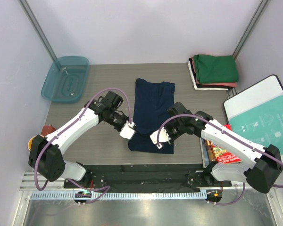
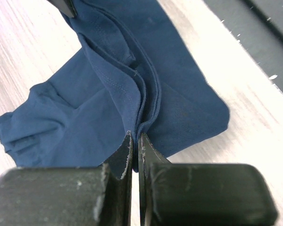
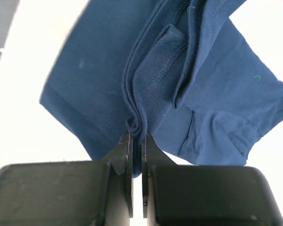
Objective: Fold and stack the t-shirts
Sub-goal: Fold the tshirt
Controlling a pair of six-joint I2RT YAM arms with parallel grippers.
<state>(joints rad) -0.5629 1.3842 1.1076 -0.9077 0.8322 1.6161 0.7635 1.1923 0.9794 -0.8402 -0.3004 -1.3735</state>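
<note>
Jaws on navy shirt (image 1: 153, 106), stack (image 1: 216, 70) beyond

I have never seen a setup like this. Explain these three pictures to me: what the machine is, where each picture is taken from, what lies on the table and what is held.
These are two white robot arms bolted at the near edge of a grey wooden table. The wide picture looks down from above and behind them; the other two come from cameras on the wrists, with each arm's own black fingers at the bottom. On the table lies a dark navy short-sleeved cloth t-shirt, partly folded. Far right sits a stack of folded shirts, green on top. A translucent teal plastic tub is far left, a flat teal board at the right. The left end effector and the right end effector are each shut on the navy shirt's near edge.
</note>
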